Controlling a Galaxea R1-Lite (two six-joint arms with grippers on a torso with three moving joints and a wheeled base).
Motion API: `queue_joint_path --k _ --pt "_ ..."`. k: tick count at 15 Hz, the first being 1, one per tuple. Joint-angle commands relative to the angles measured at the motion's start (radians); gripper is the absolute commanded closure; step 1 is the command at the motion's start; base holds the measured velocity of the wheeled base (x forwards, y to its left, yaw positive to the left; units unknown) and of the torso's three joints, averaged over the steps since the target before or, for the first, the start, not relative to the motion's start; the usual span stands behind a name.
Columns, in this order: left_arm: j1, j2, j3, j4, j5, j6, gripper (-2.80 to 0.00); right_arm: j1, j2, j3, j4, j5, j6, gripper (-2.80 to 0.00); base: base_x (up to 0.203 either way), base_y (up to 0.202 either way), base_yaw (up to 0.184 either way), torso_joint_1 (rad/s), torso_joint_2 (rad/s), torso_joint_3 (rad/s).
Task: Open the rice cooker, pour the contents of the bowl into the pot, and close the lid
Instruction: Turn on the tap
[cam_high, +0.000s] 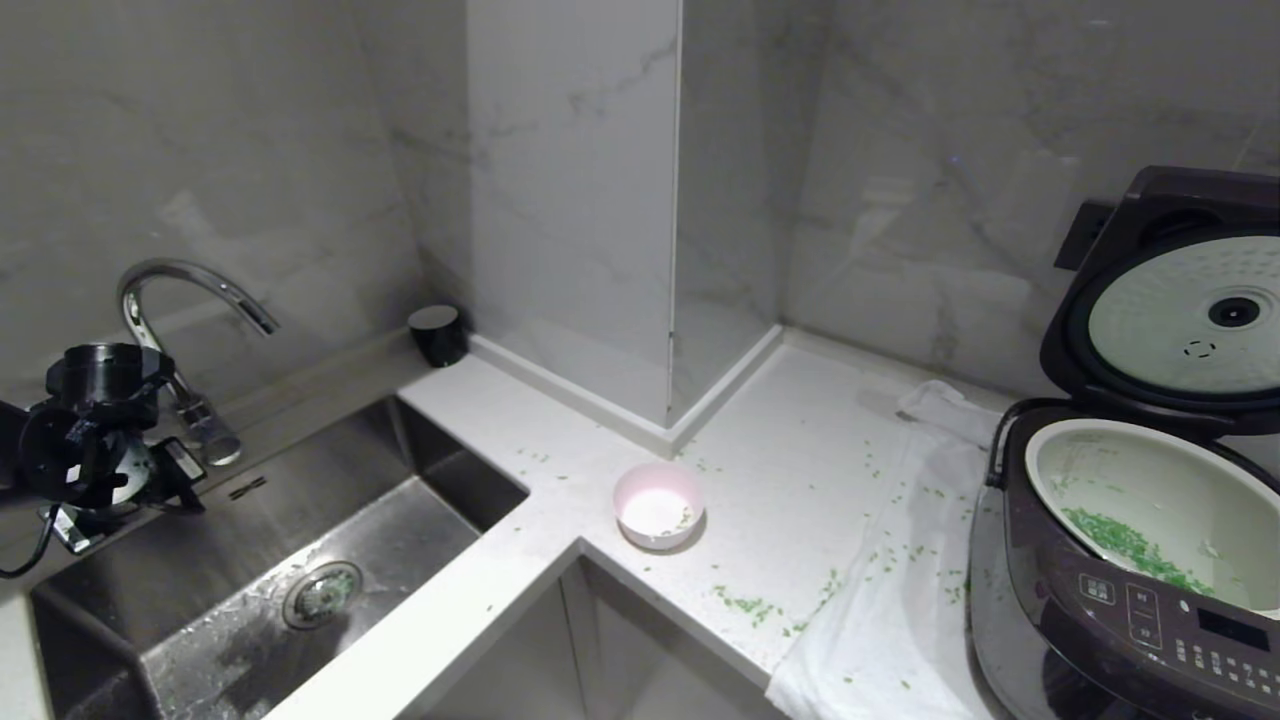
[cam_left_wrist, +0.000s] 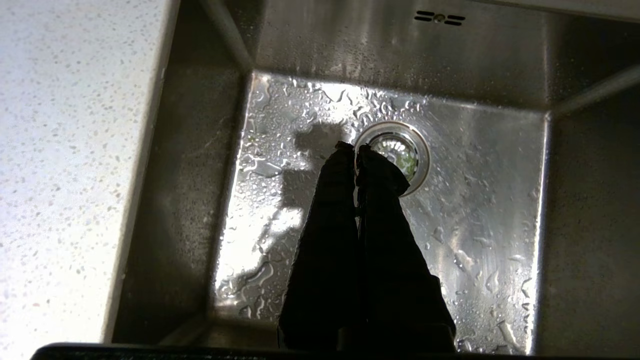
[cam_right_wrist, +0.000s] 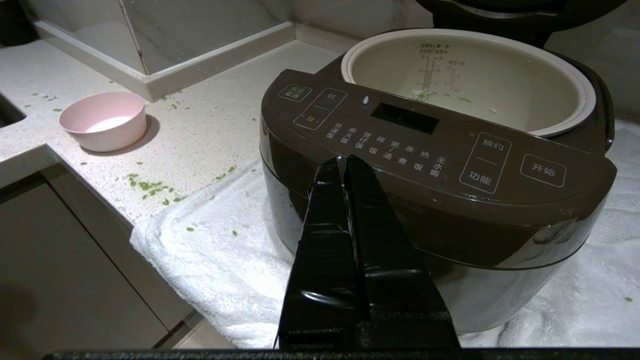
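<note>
The rice cooker stands at the right on a towel, its lid swung up and showing the dimpled inner plate. Green contents lie in the cream pot. The pink bowl sits upright on the counter's middle, its white inside almost bare. My left arm hangs over the sink at the far left. In its wrist view the left gripper is shut on nothing above the drain. The right gripper is shut and empty just in front of the cooker, with the bowl off to its side.
A wet steel sink with a curved faucet fills the left. A white towel lies under the cooker. Loose green bits are scattered over counter and towel. A small black cylinder stands at the back wall.
</note>
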Motion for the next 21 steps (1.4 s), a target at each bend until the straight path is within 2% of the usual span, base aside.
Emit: queue_joint_path --k 1,3,5,6,12,16,19,21 --pt "0.02 0.064 -0.04 -0.004 0.0 0.012 0.0 0.0 0.001 0.0 0.0 0.0 0.0 0.0 0.0 0.0 0.0 0.0 0.0 0.0" --pt "0.031 0.1 -0.108 -0.006 -0.012 0.024 0.0 0.0 0.001 0.0 0.0 0.0 0.0 0.0 0.0 0.0 0.0 0.0 0.0 0.0" --pt "0.032 0.121 -0.173 -0.003 -0.058 0.025 0.0 0.0 0.001 0.0 0.0 0.0 0.0 0.0 0.0 0.0 0.0 0.0 0.0 0.0" --pt "0.031 0.142 -0.205 -0.002 -0.064 0.025 -2.8 0.0 0.001 0.0 0.0 0.0 0.0 0.0 0.0 0.0 0.0 0.0 0.0 0.0" --pt "0.032 0.293 -0.383 -0.001 -0.069 0.02 -2.8 0.0 0.001 0.0 0.0 0.0 0.0 0.0 0.0 0.0 0.0 0.0 0.0 0.0" --pt "0.07 0.332 -0.413 -0.001 -0.069 0.015 -2.8 0.0 0.001 0.0 0.0 0.0 0.0 0.0 0.0 0.0 0.0 0.0 0.0 0.0" --pt "0.111 0.385 -0.481 -0.002 -0.069 0.011 -2.8 0.0 0.001 0.0 0.0 0.0 0.0 0.0 0.0 0.0 0.0 0.0 0.0 0.0" --pt "0.122 0.403 -0.53 -0.004 -0.072 -0.017 -2.8 0.0 0.001 0.0 0.0 0.0 0.0 0.0 0.0 0.0 0.0 0.0 0.0 0.0"
